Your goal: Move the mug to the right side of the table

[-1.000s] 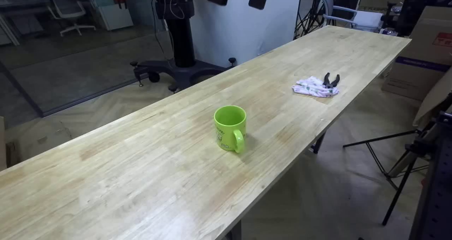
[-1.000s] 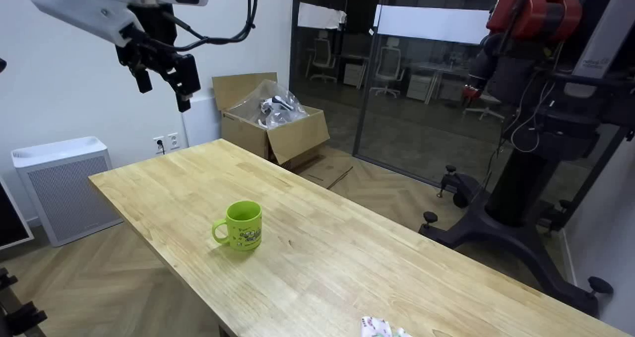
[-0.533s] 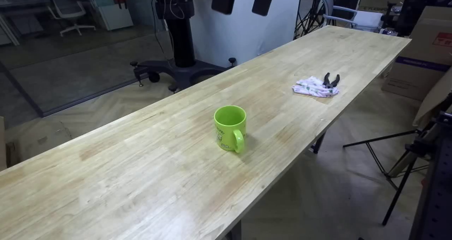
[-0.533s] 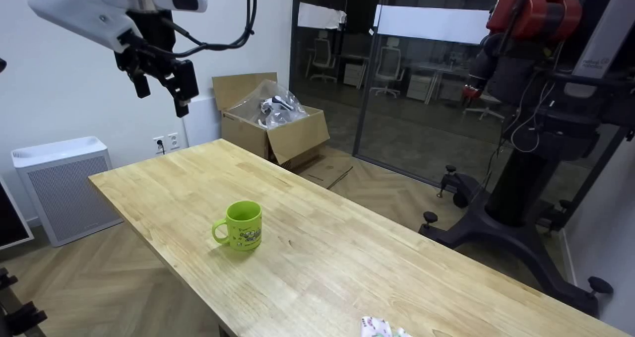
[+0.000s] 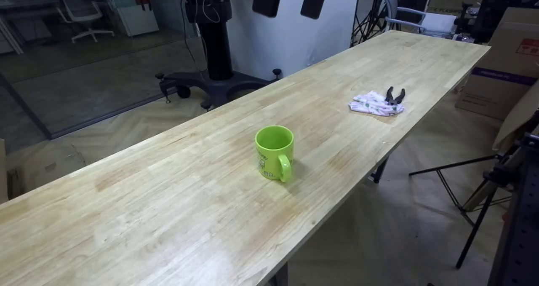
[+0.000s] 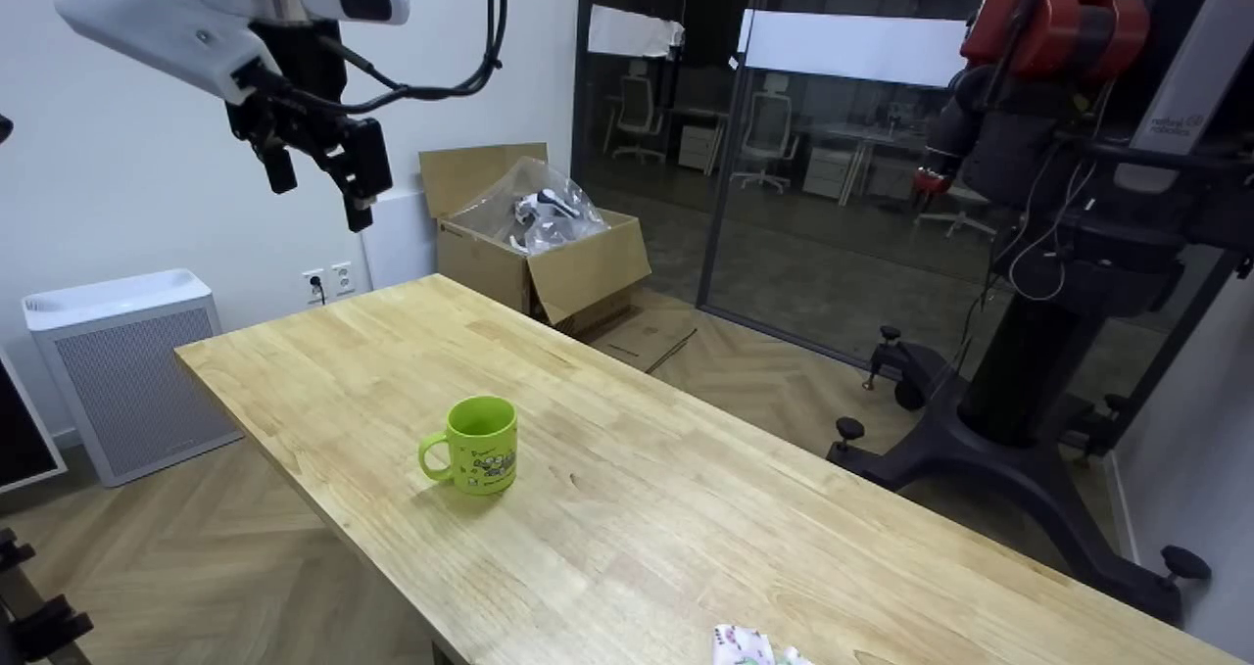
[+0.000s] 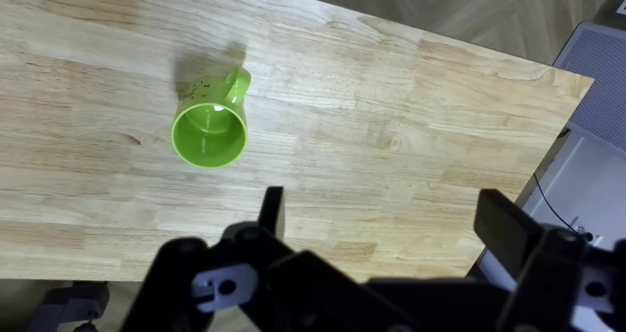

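Observation:
A bright green mug (image 5: 268, 164) with dark drawings stands upright on the long wooden table (image 5: 177, 197). It also shows in an exterior view (image 6: 490, 459) with its handle toward the table's near edge. In the wrist view the mug (image 7: 210, 136) is left of and above the fingers, its open rim facing the camera. My gripper (image 7: 381, 192) is open with its fingers wide apart, and only table shows between them. In both exterior views the gripper (image 5: 287, 13) (image 6: 321, 203) hangs high above the table, well apart from the mug.
A white patterned cloth (image 5: 370, 103) with dark-handled pliers (image 5: 394, 97) lies farther along the table. A red and black robot on a wheeled base (image 6: 1019, 450) stands beside the table. An open cardboard box (image 6: 490, 268) and a white air purifier (image 6: 137, 371) stand past the table's end.
My open gripper has come down slightly from one second ago, shifting a little right in an exterior view. Over the last half second it looks still. The mug has not moved.

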Controlling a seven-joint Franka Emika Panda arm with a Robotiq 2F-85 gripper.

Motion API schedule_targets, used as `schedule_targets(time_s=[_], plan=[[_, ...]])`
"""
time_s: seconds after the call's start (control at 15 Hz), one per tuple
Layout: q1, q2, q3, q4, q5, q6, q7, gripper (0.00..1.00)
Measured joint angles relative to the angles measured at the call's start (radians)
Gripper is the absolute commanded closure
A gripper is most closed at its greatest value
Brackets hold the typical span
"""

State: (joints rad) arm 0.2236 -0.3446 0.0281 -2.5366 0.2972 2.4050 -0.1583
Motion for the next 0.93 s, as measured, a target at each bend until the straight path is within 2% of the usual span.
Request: schedule_targets(time_s=[0.4, 0.67, 0.93], plan=[[-0.003, 0.001, 0.0, -0.003, -0.002, 0.007, 0.003, 0.0], [-0.094, 0.07, -0.039, 0.005, -0.021, 0.082, 0.003, 0.0], [-0.096, 0.086, -0.035, 0.01, -0.021, 0.09, 0.002, 0.0]])
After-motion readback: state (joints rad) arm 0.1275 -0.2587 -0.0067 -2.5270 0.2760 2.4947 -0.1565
